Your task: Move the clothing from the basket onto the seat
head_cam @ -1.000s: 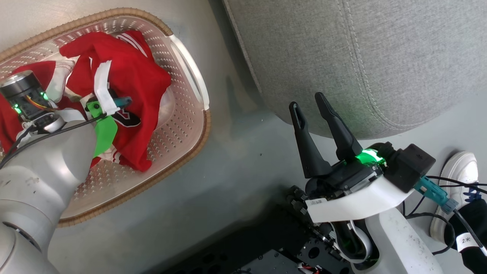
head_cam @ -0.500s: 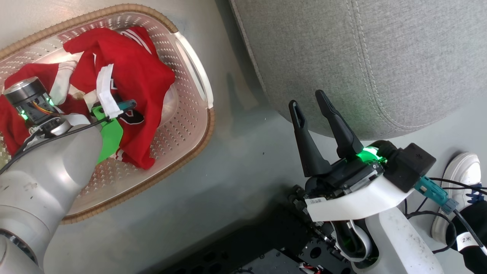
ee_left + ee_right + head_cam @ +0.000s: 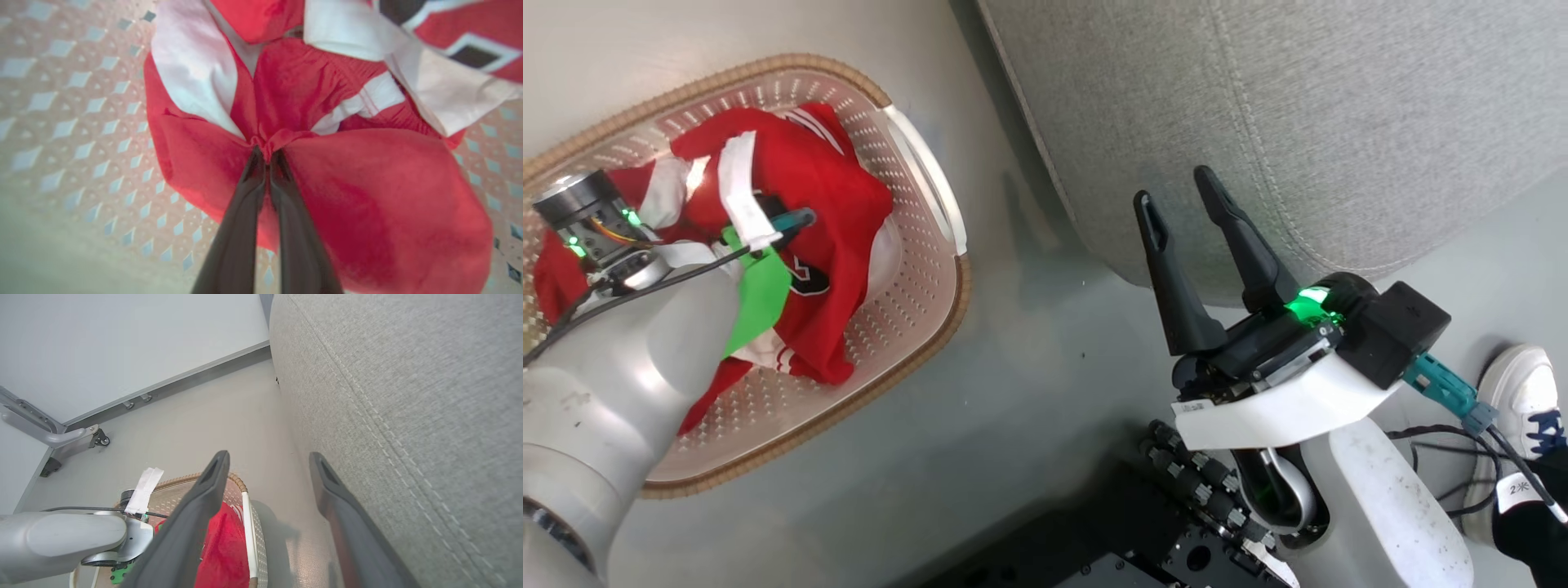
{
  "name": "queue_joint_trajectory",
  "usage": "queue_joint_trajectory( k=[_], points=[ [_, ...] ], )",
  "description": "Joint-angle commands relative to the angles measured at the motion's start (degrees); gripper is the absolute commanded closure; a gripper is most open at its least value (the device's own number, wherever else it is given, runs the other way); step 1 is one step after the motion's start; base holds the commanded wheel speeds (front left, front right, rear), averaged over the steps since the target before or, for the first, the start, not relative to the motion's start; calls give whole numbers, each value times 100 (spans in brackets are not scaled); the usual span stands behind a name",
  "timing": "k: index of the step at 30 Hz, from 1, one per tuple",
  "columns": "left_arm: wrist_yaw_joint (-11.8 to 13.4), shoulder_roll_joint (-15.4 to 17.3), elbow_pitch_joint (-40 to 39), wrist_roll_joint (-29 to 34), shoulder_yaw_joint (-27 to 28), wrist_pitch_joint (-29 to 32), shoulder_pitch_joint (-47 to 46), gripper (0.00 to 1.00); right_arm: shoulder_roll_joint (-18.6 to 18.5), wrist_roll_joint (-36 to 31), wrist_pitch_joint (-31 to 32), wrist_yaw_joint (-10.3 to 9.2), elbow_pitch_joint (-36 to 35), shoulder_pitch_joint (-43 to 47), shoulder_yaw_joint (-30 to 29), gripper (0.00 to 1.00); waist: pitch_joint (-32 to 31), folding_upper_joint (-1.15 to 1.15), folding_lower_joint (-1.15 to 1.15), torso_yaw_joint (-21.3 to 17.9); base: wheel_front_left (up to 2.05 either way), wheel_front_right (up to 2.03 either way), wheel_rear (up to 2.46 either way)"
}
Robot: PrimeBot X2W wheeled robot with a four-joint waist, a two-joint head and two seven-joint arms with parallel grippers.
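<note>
1. Clothing (image 3: 825, 180): bright red soft fabric garments with white trim, heaped inside the cream-white perforated plastic basket (image 3: 915, 278) with a brown woven-look rim, at the left of the head view.
2. Left gripper (image 3: 267, 152): long dark fingers pressed together on a puckered fold of red fabric (the wrist view shows cloth gathered at the tips). The pinch looks shallow. A slow, straight lift until the trailing cloth clears the rim seems wisest, since a snag on the second garment or the basket wall could pull the fold free.
3. Right gripper (image 3: 1174, 188): fingers spread, holding nothing, hovering just beside the large grey woven-fabric upholstered seat (image 3: 1298, 106); it could support any hanging cloth.
4. Seat: at the right, apart from the basket across the grey floor (image 3: 1029, 392). Release should come only once the garment is over the cushion.
5. Change over the last second: the left fingers, then spread, are now closed; the red heap looks more bunched and drawn up. The head camera has shifted, and the right gripper is as before.
</note>
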Motion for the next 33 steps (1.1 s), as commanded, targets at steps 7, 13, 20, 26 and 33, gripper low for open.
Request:
queue_joint_trajectory(
  k=[7, 13, 20, 26, 33],
  points=[
    [-11, -363, 46, -251, -2, -391, 198, 100, -6, -248, -18, 0, 211, 16, -204, 0, -952, 0, 0, 406, 0, 0, 0],
    [-11, -627, 204, -522, -2, -961, 333, 100, -10, -357, -18, 0, 366, 140, -381, 0, -1551, 0, 0, 683, 0, 0, 0],
    [-11, -994, 459, -1062, 149, -1928, 647, 100, -9, -566, -18, 0, 516, 373, -571, 0, -2324, 0, 0, 1091, 0, 0, 0],
    [-8, -1155, 676, -1262, 208, -2622, 851, 100, -11, -747, -18, 0, 633, 614, -676, 0, -2944, 0, 0, 1419, 0, 0, 0],
    [277, -1347, 779, -1537, 439, -3592, 1123, 100, -19, -862, -18, 0, 742, 938, -751, 0, -3618, 0, 0, 1735, 0, 0, 0]
  ],
)
